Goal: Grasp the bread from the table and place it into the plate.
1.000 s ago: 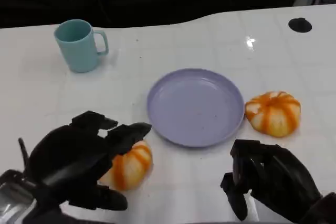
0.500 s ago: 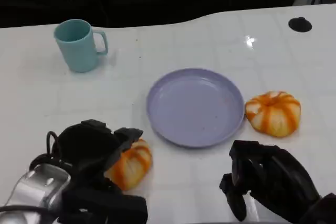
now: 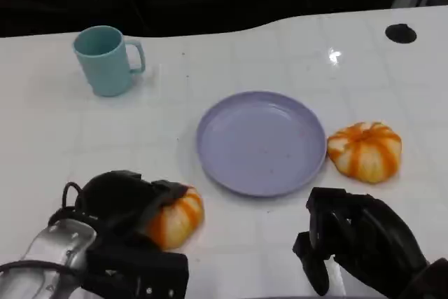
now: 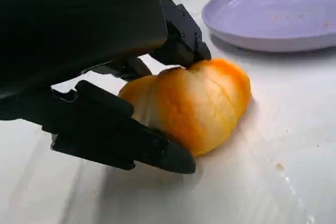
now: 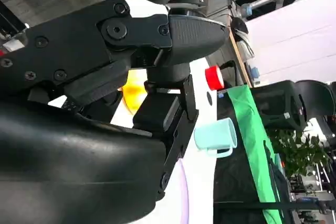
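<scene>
Bread count is two: one roll (image 3: 176, 218) sits on the white table (image 3: 294, 47) just off the near-left rim of the single purple plate (image 3: 261, 141), and our left hand (image 3: 122, 204) has its fingers wrapped on it, roll not yet lifted. The second roll (image 3: 365, 150) lies just right of the plate, untouched. Our right hand (image 3: 357, 236) hovers near the front edge, fingers curled in on nothing; we also see one teal mug (image 3: 105, 59) far left.

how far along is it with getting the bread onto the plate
Early stage. Nothing is placed yet: the round lavender plate holds nothing. In hand: the left hand has its fingers around the orange-striped bread roll, which sits on the white table. Left: lift, carry, release.
</scene>
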